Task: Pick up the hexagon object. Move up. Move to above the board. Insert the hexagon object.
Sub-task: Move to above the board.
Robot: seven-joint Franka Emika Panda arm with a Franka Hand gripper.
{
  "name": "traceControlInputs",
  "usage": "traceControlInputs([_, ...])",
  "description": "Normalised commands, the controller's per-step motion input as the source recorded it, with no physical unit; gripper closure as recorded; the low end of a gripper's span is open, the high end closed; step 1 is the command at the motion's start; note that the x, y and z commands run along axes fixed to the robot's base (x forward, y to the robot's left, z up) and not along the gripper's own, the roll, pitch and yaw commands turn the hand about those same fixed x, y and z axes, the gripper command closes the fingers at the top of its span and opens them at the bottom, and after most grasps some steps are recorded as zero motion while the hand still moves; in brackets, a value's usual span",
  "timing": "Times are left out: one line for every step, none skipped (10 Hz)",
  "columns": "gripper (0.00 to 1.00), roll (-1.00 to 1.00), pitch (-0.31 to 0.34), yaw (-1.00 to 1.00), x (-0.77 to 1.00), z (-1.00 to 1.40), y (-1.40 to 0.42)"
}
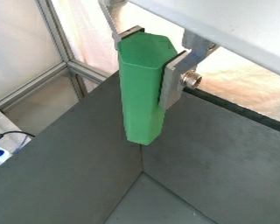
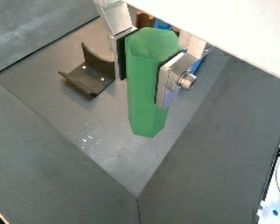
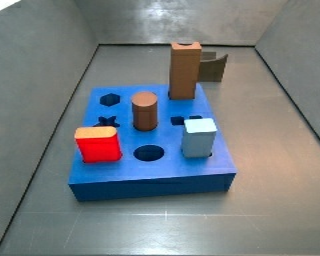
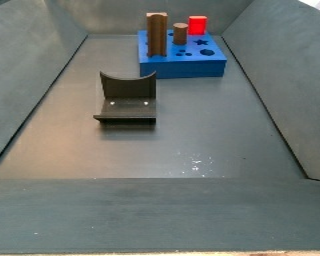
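Six-sided and bright green, the hexagon object hangs upright, pinched by the gripper.

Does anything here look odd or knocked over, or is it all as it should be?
Nothing stands out. The two-finger gripper holds the light-green hexagon peg upright, above the grey floor. On the big flat blue board, the brown round cylinder, tall brown block, red block and pale blue block all stand straight.
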Motion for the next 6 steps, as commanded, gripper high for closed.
traceControlInputs([1.0, 0.06, 0.062, 0.02, -0.2, 0.03, 0.0])
traceControlInputs([1.0, 0.06, 0.062, 0.02, -0.2, 0.03, 0.0])
traceControlInputs([1.0, 0.06, 0.062, 0.02, -0.2, 0.03, 0.0])
traceControlInputs([1.0, 0.06, 0.062, 0.02, -0.2, 0.03, 0.0])
traceControlInputs([1.0, 0.02, -0.125, 0.43, 0.36, -0.03, -1.0])
traceControlInputs([1.0, 0.03, -0.119, 0.4, 0.36, -0.03, -1.0])
